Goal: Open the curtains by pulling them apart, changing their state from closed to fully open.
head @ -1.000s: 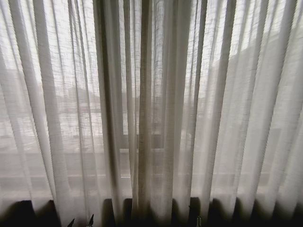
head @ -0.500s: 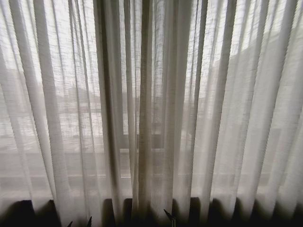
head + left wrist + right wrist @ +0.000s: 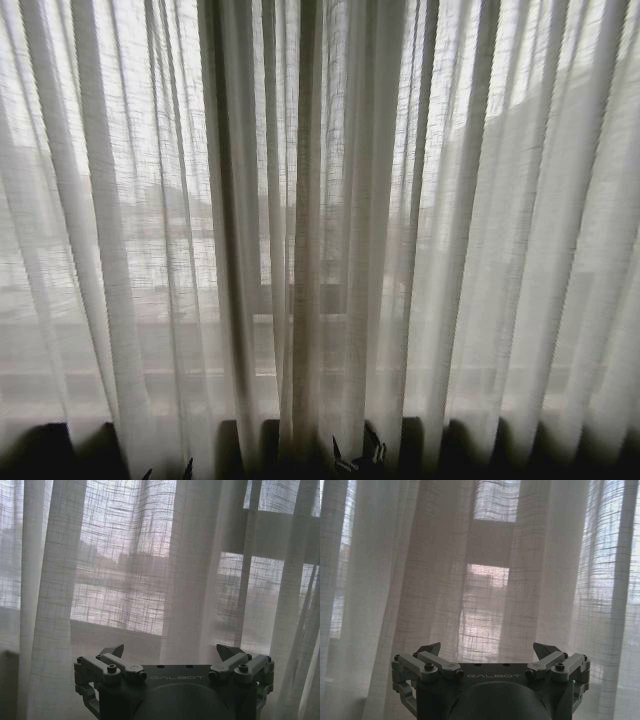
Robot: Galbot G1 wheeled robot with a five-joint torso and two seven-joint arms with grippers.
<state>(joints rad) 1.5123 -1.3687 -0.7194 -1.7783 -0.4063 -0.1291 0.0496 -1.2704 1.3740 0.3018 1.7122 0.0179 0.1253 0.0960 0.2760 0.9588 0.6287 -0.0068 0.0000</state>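
The curtains point(image 3: 300, 250) hang closed across the whole head view as sheer white pleated fabric, with darker bunched folds at the middle. My left gripper point(image 3: 166, 470) pokes up at the bottom edge, left of the bunched folds. My right gripper point(image 3: 356, 452) rises just right of them. In the left wrist view the left gripper point(image 3: 171, 652) stands open, facing a curtain fold point(image 3: 195, 580) and apart from it. In the right wrist view the right gripper point(image 3: 488, 649) is open too, with curtain pleats point(image 3: 420, 580) ahead of it and nothing between its fingers.
Window frame bars point(image 3: 280, 530) show through the fabric, also as a crossing frame bar point(image 3: 490, 540) in the right wrist view. A dark low sill point(image 3: 40, 450) runs along the curtain hems.
My right gripper has slid left along the bottom edge and risen a little, now near the middle folds. The left gripper and the curtains have not moved.
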